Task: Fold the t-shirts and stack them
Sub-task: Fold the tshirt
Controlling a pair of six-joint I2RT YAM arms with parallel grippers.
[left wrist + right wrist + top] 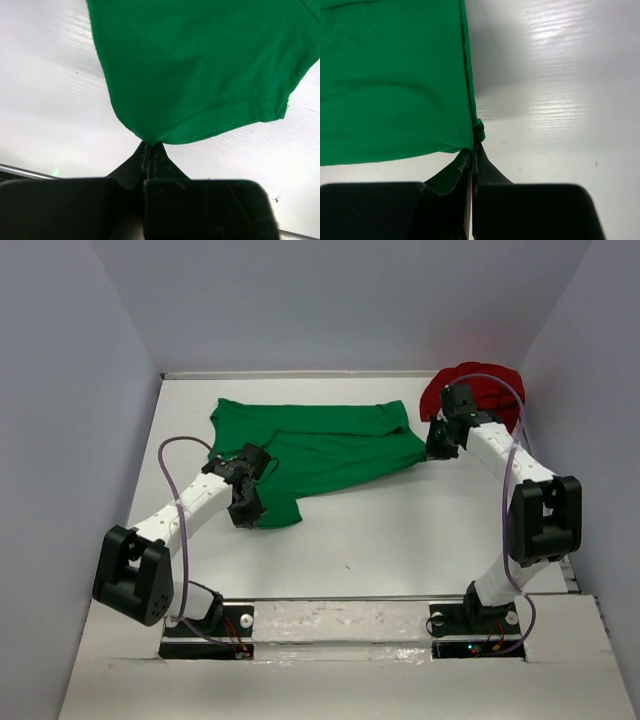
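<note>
Overhead, the green t-shirt [330, 445] is seen spread on the worktop [400, 530], the red t-shirt [480, 390] bunched far right; both there and in wrist views are the left tool [149, 146] and right tool [474, 147] shown clamped on green edges.

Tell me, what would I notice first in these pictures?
A bright green t-shirt spread across the middle of the table, with the left gripper and right gripper each pinching a corner. A dark red t-shirt sits bunched in the far right corner.
</note>
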